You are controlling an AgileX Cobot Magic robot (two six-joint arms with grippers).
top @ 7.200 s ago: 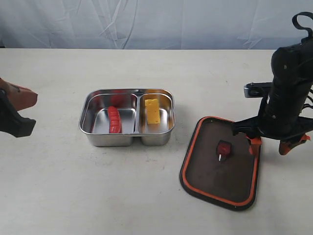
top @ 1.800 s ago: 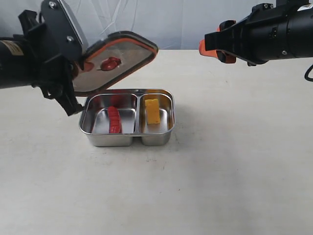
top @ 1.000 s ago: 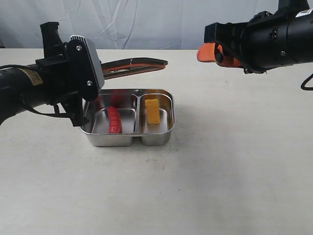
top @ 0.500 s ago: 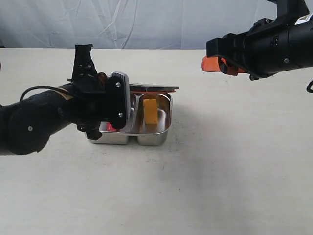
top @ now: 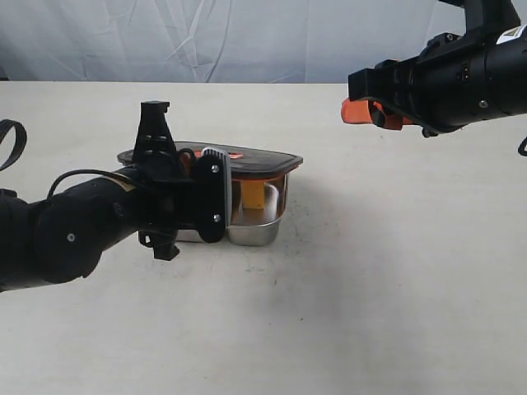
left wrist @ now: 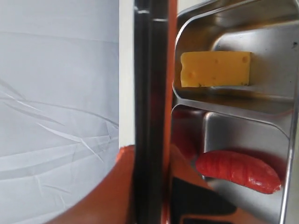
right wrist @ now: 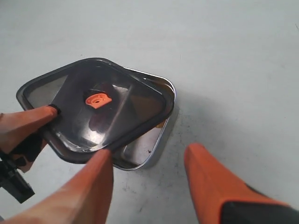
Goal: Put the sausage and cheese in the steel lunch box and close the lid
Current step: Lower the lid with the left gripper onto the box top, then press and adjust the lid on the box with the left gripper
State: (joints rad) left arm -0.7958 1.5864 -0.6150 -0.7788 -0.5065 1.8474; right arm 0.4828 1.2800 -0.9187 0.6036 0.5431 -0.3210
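The steel lunch box (top: 257, 232) stands mid-table with the dark lid (top: 216, 155) lying almost flat just over it. My left gripper (left wrist: 152, 186) is shut on the lid's edge (left wrist: 150, 93), one orange finger on each face. A narrow gap remains between lid and box. Through it I see the yellow cheese (left wrist: 215, 69) in one compartment and the red sausage (left wrist: 238, 170) in the other. From above, the lid (right wrist: 107, 112) with its orange tab (right wrist: 96, 99) sits slightly askew, leaving one box corner (right wrist: 159, 140) uncovered. My right gripper (right wrist: 149, 172) hangs open and empty, high to the right (top: 366, 111).
The box stands on a pale table (top: 370, 288) that runs bare in front and to the right. A white cloth backdrop (top: 247, 37) hangs behind the far edge. My left arm's bulky black body (top: 90, 226) lies low beside the box's left end.
The left arm has come down and now holds the lid, earlier flat on the table, nearly level over the box. The right arm has risen well above the table.
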